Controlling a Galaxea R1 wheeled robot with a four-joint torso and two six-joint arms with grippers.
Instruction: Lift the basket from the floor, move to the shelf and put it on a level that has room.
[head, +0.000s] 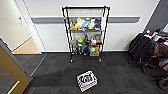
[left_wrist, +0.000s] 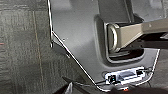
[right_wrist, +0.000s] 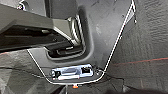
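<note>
The cream woven basket (head: 86, 80) sits on the dark grey carpet floor (head: 57, 72) near the bottom middle of the head view, turned at an angle, with something dark inside. Beyond it, against the white wall, stands the shelf (head: 85, 33), a tall black wire rack on casters. Its top level (head: 85, 8) is a bare wire grid. Colourful plush toys (head: 85, 23) fill the tier below, and boxes and small items sit on the lower tiers. Both wrist views look down past the robot's grey base onto carpet.
An open doorway with light wooden flooring (head: 26, 47) lies at the left, and a yellow-edged door panel (head: 11, 67) juts in at the near left. A chair draped with dark clothing (head: 145, 48) and clutter stands at the right.
</note>
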